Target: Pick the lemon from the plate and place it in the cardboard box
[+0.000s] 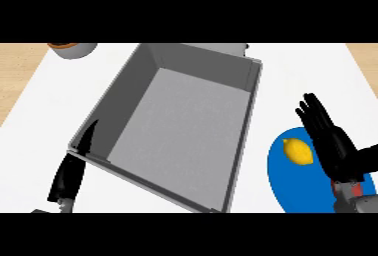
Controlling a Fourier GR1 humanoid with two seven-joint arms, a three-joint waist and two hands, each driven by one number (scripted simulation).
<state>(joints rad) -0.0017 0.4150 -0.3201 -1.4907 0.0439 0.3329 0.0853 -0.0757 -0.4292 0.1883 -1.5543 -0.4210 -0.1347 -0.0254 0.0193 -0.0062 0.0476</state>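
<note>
A yellow lemon (298, 151) lies on a blue plate (284, 185) at the lower right of the head view. My right hand (328, 137) hovers just right of the lemon, fingers straight and pointing away from me, holding nothing. The box (177, 125) is a large grey open-topped container in the middle, empty inside. My left hand (71, 172) shows edge-on at the box's lower left corner, fingers straight and reaching over the rim.
A round grey cup with a brown rim (72, 49) stands at the back left. The white counter (44, 100) meets wooden strips at the far left and far right. The box's right wall stands between the plate and the box floor.
</note>
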